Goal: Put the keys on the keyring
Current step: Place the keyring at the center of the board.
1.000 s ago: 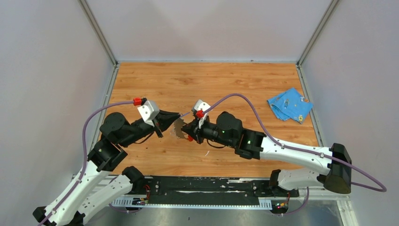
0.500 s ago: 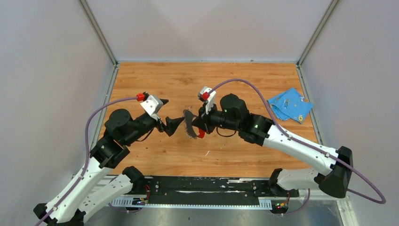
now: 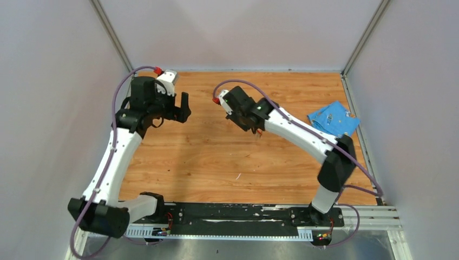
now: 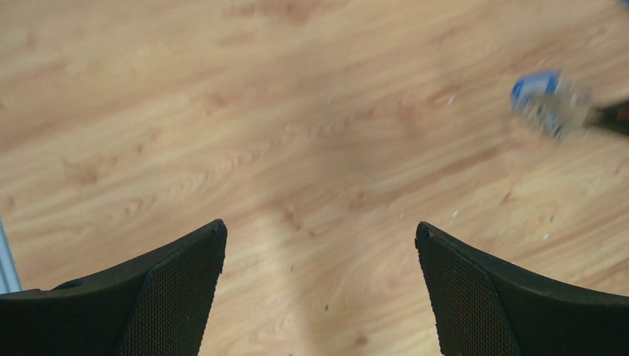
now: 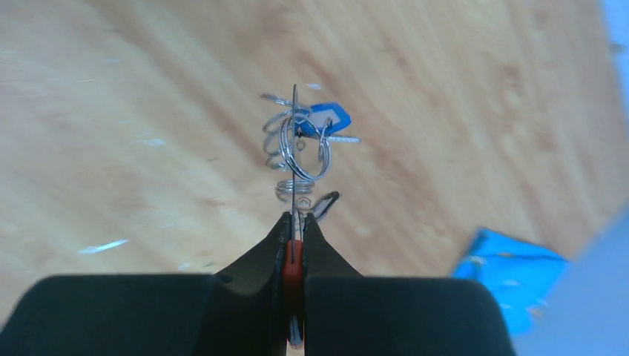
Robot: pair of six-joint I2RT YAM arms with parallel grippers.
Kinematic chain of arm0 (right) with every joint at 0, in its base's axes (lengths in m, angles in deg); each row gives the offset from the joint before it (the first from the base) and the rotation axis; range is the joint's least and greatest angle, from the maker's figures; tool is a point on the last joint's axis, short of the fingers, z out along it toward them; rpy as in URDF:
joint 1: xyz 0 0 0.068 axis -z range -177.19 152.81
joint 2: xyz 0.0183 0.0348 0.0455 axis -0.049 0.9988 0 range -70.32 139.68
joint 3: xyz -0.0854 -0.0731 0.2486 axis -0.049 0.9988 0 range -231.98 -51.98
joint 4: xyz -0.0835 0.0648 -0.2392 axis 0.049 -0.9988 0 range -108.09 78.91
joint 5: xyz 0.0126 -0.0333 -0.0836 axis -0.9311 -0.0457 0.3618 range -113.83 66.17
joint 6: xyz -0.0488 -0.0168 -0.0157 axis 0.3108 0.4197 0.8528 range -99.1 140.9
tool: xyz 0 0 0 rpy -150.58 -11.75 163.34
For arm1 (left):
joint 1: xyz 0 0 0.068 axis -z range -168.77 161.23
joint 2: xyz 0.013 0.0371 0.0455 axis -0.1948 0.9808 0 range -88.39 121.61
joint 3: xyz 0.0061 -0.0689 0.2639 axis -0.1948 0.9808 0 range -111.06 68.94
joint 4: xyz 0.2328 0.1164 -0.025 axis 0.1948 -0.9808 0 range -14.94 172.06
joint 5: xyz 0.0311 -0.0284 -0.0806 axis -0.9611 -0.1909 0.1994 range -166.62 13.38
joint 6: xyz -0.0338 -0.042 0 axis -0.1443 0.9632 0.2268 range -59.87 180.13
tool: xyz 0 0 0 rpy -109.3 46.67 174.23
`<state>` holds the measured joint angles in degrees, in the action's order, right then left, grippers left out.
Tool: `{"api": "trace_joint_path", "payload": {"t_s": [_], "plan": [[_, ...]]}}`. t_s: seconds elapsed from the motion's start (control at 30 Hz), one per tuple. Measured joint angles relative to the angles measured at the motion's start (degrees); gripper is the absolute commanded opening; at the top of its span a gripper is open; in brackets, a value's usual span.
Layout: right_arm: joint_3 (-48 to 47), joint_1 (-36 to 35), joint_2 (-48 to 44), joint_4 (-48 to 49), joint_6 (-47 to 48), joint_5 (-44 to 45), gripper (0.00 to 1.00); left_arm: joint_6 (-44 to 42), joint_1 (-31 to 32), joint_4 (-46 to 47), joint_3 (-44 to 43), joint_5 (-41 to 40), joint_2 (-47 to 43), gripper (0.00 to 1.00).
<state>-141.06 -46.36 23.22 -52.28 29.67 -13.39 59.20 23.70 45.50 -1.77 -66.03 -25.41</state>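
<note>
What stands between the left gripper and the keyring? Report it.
Nothing visible. The left gripper hangs open, apart from the keyring, which the right gripper holds pinched above the table; only wood shows between them.

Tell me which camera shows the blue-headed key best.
The right wrist view: the blue-headed key sits close and sharp among the metal loops of the keyring, past the right tool. The left wrist view gives only a blue blur near its right edge. From the top it is too small to make out.
</note>
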Motion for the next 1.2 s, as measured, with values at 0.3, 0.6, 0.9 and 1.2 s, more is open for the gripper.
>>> {"api": "trace_joint_path", "payload": {"t_s": [0.3, 0.6, 0.9, 1.2], "plan": [[-16.33, 0.22, 28.94, -2.34, 13.64, 25.83, 0.01, -7.17, -12.17, -12.22, -1.51, 9.94, 13.51, 1.00], [-16.35, -6.64, 41.68, 3.65, 19.78, 34.71, 0.08, -8.11, -13.75, -13.79, -3.30, 16.96, 15.17, 1.00], [-15.93, -15.26, 42.07, 5.81, 15.87, 32.81, 0.89, -8.61, -13.77, -13.75, -6.23, 17.62, 15.26, 1.00], [-8.52, -15.41, 29.97, 4.11, 7.04, 21.57, 1.00, -9.20, -13.79, -13.79, -6.23, 17.62, 15.02, 1.00]]}}
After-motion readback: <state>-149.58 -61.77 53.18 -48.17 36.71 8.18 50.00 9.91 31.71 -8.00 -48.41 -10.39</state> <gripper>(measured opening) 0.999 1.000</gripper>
